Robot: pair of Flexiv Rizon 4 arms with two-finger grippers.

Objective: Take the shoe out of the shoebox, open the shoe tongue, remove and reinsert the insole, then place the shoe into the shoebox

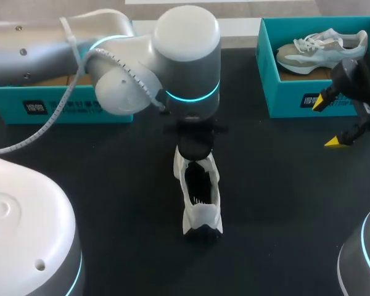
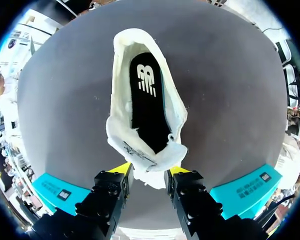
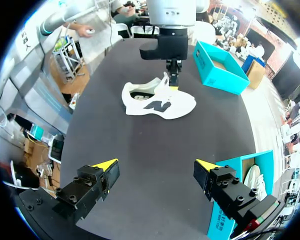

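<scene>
1. Far to the left of and behind the white shoe (image 1: 203, 217) stands the left shoebox (image 1: 12, 105), teal. Its front wall has a dark label (image 1: 34, 108) with white print too small for us to read.
2. The white shoe lies on the black table (image 1: 277, 203), out of both boxes. Inside it lies the black insole (image 2: 147, 112), which bears a white logo (image 2: 146, 80).
3. Our left gripper (image 2: 149, 171) comes straight down over the shoe's far end. Its yellow tips are drawn in and pinch the white tongue (image 2: 151, 159) from two sides. A thin line of dark print crosses the tongue, illegible to us.
4. On the shoe's side wall we see a dark emblem (image 3: 157, 106).
5. Right of and behind the white shoe sits the right shoebox (image 1: 283, 98), also teal, with the same kind of dark label (image 1: 309, 100). A second shoe (image 1: 320, 49), beige and white, lies in it.
6. Our right gripper (image 3: 155, 165) hangs well to the right of the white shoe, just in front of that box. Its fingers are spread wide and grasp nothing.
</scene>
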